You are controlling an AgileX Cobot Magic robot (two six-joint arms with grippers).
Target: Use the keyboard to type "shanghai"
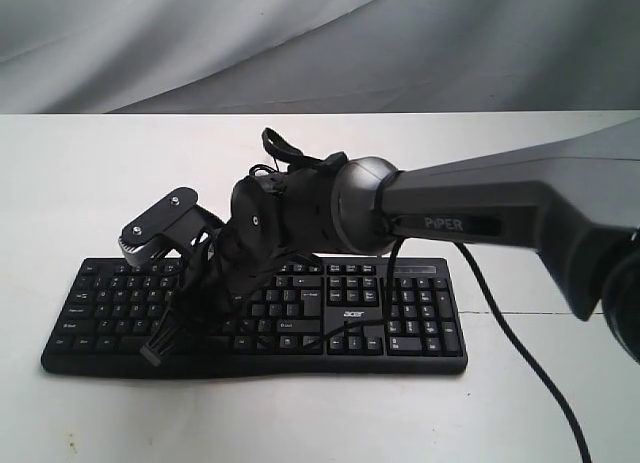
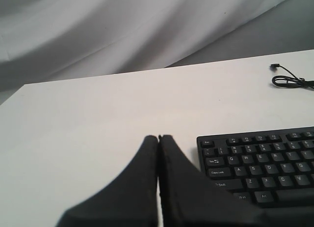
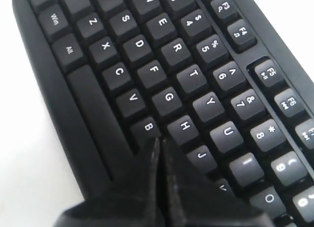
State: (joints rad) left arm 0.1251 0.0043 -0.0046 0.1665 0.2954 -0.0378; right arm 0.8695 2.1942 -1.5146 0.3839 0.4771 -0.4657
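Observation:
The black keyboard (image 1: pixel 420 318) lies flat on the white table, its acer logo beside the number pad. My right arm reaches across from the right, and the right gripper (image 1: pixel 213 311) is low over the letter keys. In the right wrist view the right gripper (image 3: pixel 159 140) is shut and empty, its tips at the junction of the B key (image 3: pixel 146 127) and H key (image 3: pixel 183 126); whether they touch a key I cannot tell. The left gripper (image 2: pixel 158 138) is shut and empty over bare table beside the keyboard's (image 2: pixel 265 163) Esc corner. It does not show in the exterior view.
A thin black cable (image 2: pixel 289 81) with a small plug lies coiled on the table beyond the keyboard. The right arm's own cable (image 1: pixel 520 353) hangs across the keyboard's number-pad end and the front of the table. A grey cloth backdrop (image 1: pixel 300 43) hangs behind the table.

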